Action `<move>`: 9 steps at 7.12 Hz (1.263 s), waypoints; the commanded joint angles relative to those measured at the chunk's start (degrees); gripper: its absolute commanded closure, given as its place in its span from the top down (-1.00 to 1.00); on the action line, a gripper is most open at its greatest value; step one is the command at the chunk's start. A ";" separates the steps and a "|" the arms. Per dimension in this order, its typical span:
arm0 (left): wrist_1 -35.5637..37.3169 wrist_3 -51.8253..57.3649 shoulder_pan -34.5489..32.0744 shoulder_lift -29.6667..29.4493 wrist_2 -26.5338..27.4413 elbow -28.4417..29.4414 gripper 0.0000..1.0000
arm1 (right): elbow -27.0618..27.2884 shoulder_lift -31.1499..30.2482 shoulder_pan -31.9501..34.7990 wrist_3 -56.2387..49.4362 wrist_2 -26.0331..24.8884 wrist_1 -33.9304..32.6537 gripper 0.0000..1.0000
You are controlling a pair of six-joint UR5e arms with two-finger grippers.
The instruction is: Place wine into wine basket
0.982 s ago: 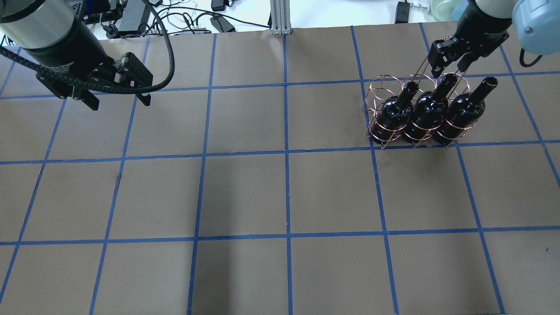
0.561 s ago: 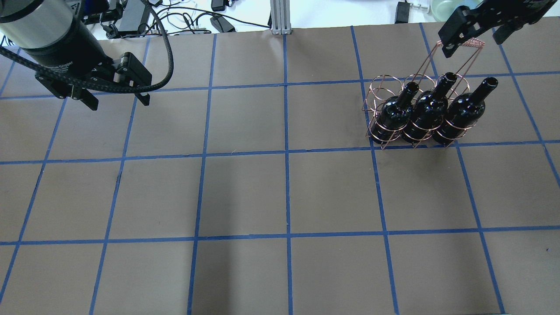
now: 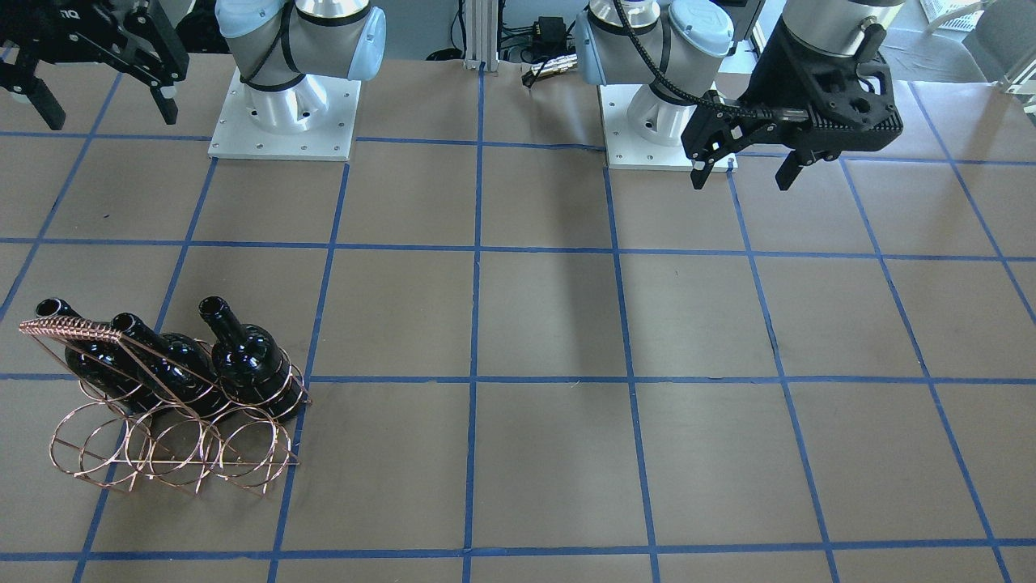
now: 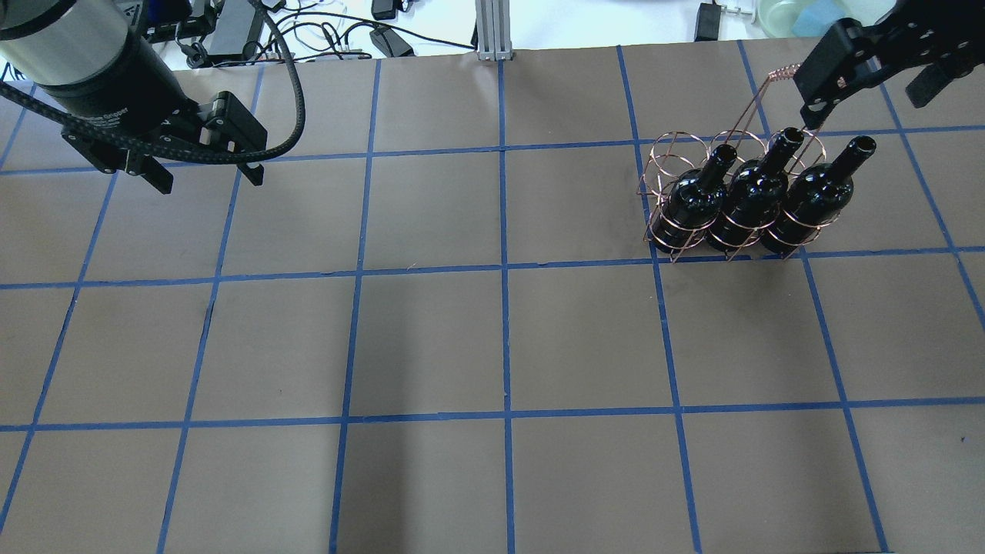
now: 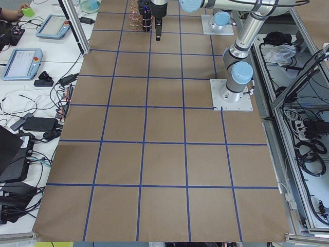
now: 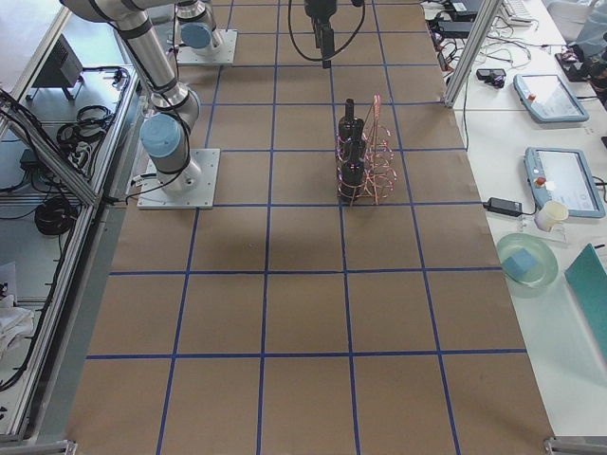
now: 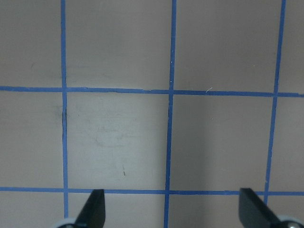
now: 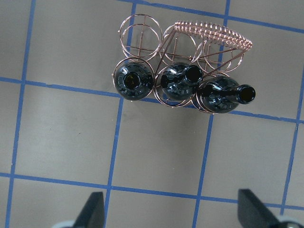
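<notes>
The copper wire wine basket (image 4: pixel 663 158) stands at the table's far right and also shows in the front view (image 3: pixel 170 461). Three black wine bottles (image 4: pixel 750 192) stand upright side by side in one row of its rings, seen from above in the right wrist view (image 8: pixel 178 83). The other row of rings (image 8: pixel 142 33) holds nothing. The braided handle (image 8: pixel 213 33) stands over the rack. My right gripper (image 4: pixel 873 77) is open and empty, above and on my side of the basket. My left gripper (image 4: pixel 208 178) is open and empty over bare table at the far left.
The table is brown paper with a blue tape grid (image 4: pixel 504 269). Cables and devices (image 4: pixel 308 31) and an aluminium post (image 4: pixel 492 31) lie beyond the far edge. The two arm bases (image 3: pixel 283 105) (image 3: pixel 672 121) stand on the robot's side.
My right gripper has lifted away from the basket handle and bottle necks and moved right and back toward me. The bottles, the basket and my left arm have not moved.
</notes>
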 commanded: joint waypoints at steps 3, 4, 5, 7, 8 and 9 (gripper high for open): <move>-0.07 0.24 0.13 0.00 0.31 0.00 1.00 | 0.36 2.01 9.30 21.78 1.43 -1.07 1.00; -0.07 0.16 0.13 0.00 0.23 0.00 1.00 | 0.63 1.75 9.30 21.99 1.26 -0.64 1.00; -0.07 0.24 0.22 0.00 0.23 0.00 1.00 | 1.67 1.58 9.30 21.82 1.78 -0.55 1.00; -0.07 0.24 0.13 0.00 0.23 0.00 1.00 | 3.52 1.58 9.21 21.47 1.09 -1.34 1.00; -0.07 0.24 0.13 0.00 0.14 0.00 1.00 | 3.53 1.57 9.21 21.64 1.26 -1.43 1.00; -0.07 0.24 0.22 0.00 0.14 0.00 1.00 | 3.53 1.66 9.12 20.77 1.43 -1.77 1.00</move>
